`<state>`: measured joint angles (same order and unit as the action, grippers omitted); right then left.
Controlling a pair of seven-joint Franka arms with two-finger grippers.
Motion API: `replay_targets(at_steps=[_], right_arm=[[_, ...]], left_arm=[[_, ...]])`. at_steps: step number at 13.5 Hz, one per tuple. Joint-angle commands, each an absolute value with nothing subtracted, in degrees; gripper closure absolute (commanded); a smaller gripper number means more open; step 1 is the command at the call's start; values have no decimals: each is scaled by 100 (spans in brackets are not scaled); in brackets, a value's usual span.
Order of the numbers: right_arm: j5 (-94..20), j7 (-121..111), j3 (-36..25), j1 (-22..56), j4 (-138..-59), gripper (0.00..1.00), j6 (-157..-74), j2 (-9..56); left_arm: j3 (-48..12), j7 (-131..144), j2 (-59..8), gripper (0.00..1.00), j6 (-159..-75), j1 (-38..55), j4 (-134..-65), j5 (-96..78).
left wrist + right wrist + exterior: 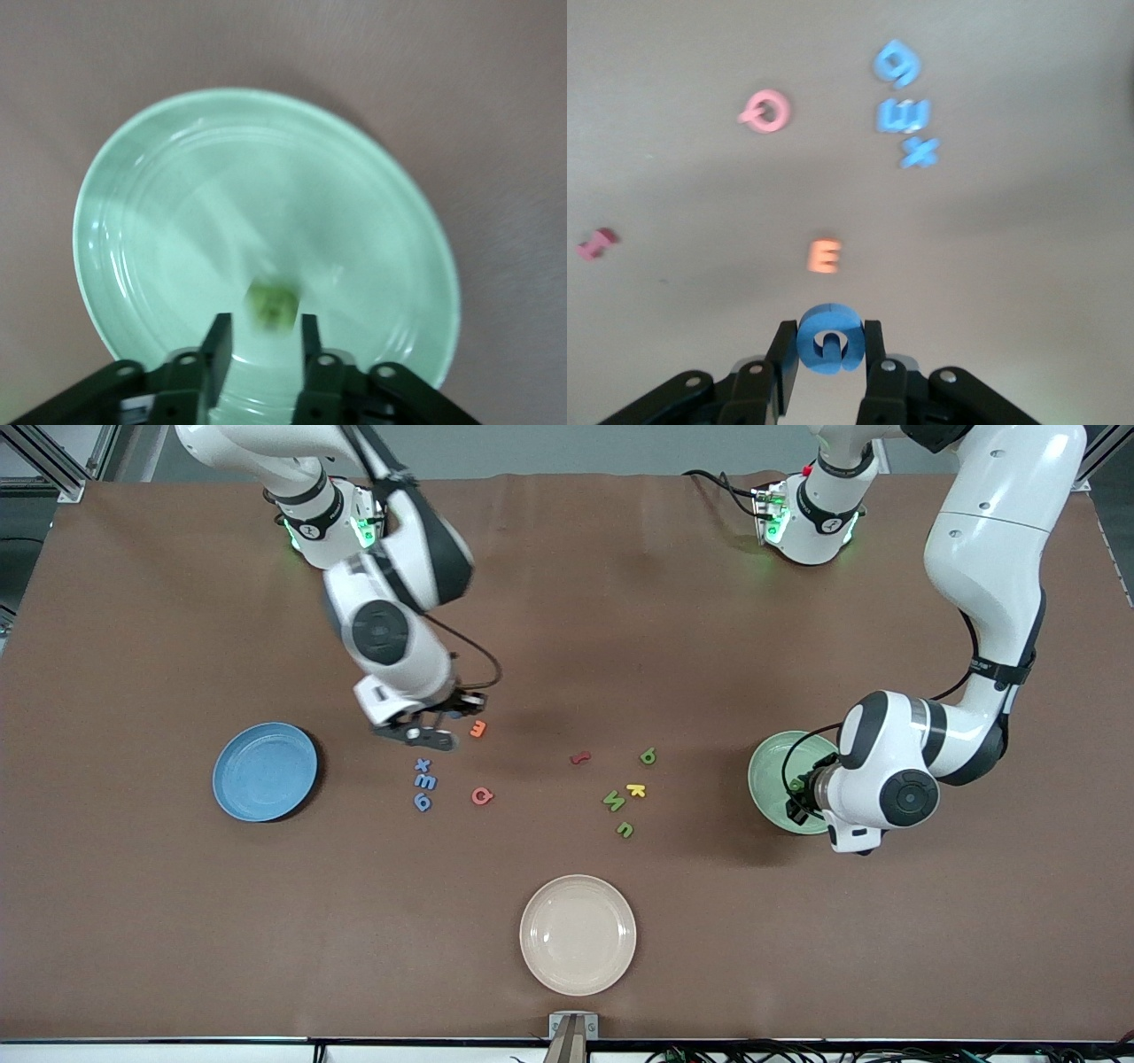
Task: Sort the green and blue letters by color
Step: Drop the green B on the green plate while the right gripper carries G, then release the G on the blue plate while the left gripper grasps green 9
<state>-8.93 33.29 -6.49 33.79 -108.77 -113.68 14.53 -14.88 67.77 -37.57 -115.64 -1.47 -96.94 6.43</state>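
Well, pinched a blue letter (828, 339) in the right gripper (828, 329), narrow and snug on both flanks. Gripped it across its width, presumably to stop it twisting. Moved well above the middle of the desk, beside the orange E (477, 729).

Counted three more blue letters (425, 781) in a tight column on the cloth, nearer the front-camera edge than that E, with the pink Q (482, 795) beside them. Spotted the blue plate (226, 779) toward the edge at the right arm's end. Judged the carry short, with bare cloth along the whole lane.

Found the left gripper (797, 797) low over the green plate (764, 766), near the edge at the left arm's end. Made out a blurred green letter (272, 305) over the plate's floor; gripped or loose, could not tell.

Noted three green letters (614, 801) mid-desk, crowding the yellow K (635, 789), perhaps touching it. Reckoned a tidy pick there called for care. Saw the dark red letter (579, 758) just apart from them, and the cream plate (532, 934) by the front-camera edge, well clear of both lanes.
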Motion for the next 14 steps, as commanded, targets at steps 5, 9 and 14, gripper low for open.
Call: replay_targets(at_steps=[5, 9, 14], right_arm=[[-914, -216, -562, 1180, -12310, 90, -11800, 695], [-686, -993, -571, 555, -13103, 86, -12918, 721], [-308, -1414, -571, 141, -13535, 84, -13814, 825]], left_arm=[[-2204, 7110, -3305, 0, -11382, 26, -9703, 720], [-2276, 7110, -3383, 6, -11618, 947, -9738, 1107], [-2241, 8317, -3708, 17, -12793, 1633, -9905, 1282]])
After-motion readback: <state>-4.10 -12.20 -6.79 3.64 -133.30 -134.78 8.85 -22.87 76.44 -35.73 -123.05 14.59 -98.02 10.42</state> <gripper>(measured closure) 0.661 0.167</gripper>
